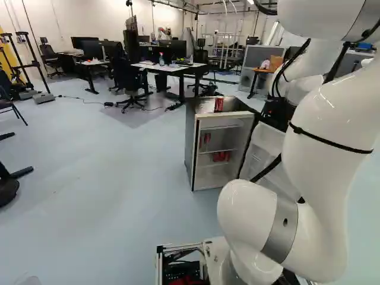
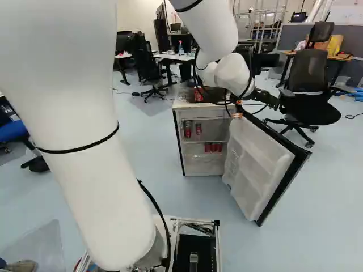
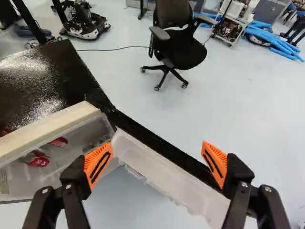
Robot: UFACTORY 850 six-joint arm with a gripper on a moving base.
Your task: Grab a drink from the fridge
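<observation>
Black gripper (image 2: 237, 109) hangs near top of open refrigerator door (image 2: 260, 170), orange-padded jaws spread wide. Red soda cans (image 2: 188, 130) stand on two levels inside mini refrigerator (image 2: 188, 105); another red can (image 1: 218, 104) on its top, office chair (image 3: 180, 47) beyond.

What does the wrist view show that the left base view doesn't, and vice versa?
Wrist only: the open gripper's two orange pads, and the black office chair standing past the fridge door; in the left base view the arm covers that side.

Left base only: the desk with a bottle on it, and the arm's large white links.

Both: the fridge, its door swung open, and red cans inside.
</observation>
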